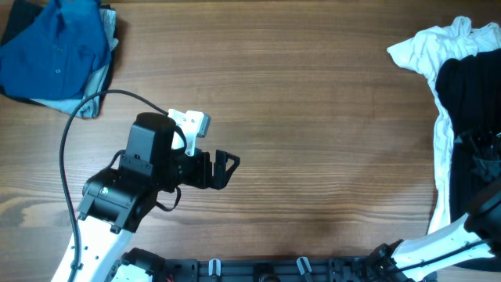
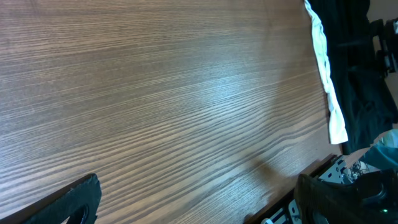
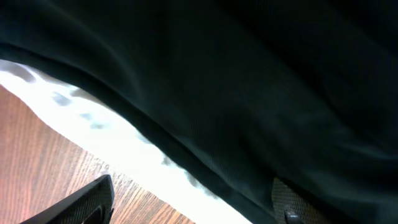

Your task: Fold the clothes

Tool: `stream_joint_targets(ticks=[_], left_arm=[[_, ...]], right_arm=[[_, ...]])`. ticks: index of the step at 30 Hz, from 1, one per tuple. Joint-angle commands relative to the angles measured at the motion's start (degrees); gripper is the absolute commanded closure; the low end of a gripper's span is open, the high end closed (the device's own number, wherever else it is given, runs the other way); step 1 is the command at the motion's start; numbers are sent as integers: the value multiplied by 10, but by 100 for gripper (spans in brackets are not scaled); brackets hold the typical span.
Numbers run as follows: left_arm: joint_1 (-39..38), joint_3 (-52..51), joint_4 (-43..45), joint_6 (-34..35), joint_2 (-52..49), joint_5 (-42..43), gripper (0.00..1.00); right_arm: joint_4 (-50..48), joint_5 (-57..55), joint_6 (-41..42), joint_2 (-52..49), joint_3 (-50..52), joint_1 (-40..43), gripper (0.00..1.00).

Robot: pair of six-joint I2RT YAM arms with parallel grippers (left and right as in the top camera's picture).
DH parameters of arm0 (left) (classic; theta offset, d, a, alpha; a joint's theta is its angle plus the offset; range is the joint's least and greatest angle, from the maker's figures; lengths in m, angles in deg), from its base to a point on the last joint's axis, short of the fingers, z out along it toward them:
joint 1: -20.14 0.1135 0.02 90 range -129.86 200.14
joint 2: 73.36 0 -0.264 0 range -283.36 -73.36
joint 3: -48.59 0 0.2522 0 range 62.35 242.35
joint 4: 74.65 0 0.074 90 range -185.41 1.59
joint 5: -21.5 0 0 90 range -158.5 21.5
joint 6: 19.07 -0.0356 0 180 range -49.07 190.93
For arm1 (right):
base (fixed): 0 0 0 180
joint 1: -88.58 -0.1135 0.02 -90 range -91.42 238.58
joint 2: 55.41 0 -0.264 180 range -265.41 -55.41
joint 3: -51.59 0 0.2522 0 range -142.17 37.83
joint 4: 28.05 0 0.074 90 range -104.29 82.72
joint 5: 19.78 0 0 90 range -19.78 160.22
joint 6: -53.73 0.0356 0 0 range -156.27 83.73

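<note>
A black garment (image 1: 473,102) lies on a white garment (image 1: 442,149) at the table's right edge. Both also show in the right wrist view, black (image 3: 249,81) over white (image 3: 112,149), and at the far right of the left wrist view (image 2: 354,74). My right gripper (image 1: 479,153) sits on the black garment, open, its fingers (image 3: 193,202) spread over the cloth. My left gripper (image 1: 228,167) is open and empty over bare wood at the left centre, its fingers (image 2: 199,202) wide apart.
A blue shirt (image 1: 55,47) lies on a pile of folded clothes at the back left corner. A black cable (image 1: 86,110) arcs from the left arm. The table's front edge carries a black rail (image 1: 258,270).
</note>
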Motion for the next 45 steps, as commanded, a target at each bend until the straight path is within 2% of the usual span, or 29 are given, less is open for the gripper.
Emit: stream_joint_targets(ticks=[1,8,13,15,16,18,20,24,26,30,34,38,41,44,45], left_arm=[[-3,5,-1,7,-2,-3,0],[-3,5,-10,7,-2,-3,0],[-3,5,-9,7,-2,-3,0],[-3,5,-10,7,-2,-3,0],[-3,5,-10,7,-2,-3,0],[-3,5,-11,7,-2,-3,0],[-3,5,-14,7,-2,-3,0],[-3,5,-14,7,-2,-3,0],[-3,5,-14,7,-2,-3,0],[-3,5,-16,7,-2,-3,0],[-3,5,-18,7,-2,-3,0],[-3,5,-18,7,-2,-3,0],[-3,5,-18,7,-2,-3,0],[-3,5,-17,7,-2,-3,0],[-3,5,-15,7,-2,-3,0]], right_arm=[[-3,9,-8,-22,-5,-3,18],[-6,9,-7,-40,-5,-3,27],[-10,9,-7,-41,-5,-3,55],[-13,9,-7,-41,-5,-3,70],[-14,9,-7,-41,-5,-3,74],[-15,9,-7,-41,-5,-3,69],[-16,9,-4,-41,-5,-3,57],[-16,-2,0,-41,-5,-3,47],[-18,-2,0,-41,-5,-3,46],[-23,-2,0,-43,-5,-3,51],[-22,-2,-1,-60,-5,-3,64],[-20,-2,-1,-85,-5,-3,62],[-21,-4,0,-94,-5,-3,67],[-19,-4,-1,-94,-5,-3,95],[-19,-4,0,-94,-5,-3,96]])
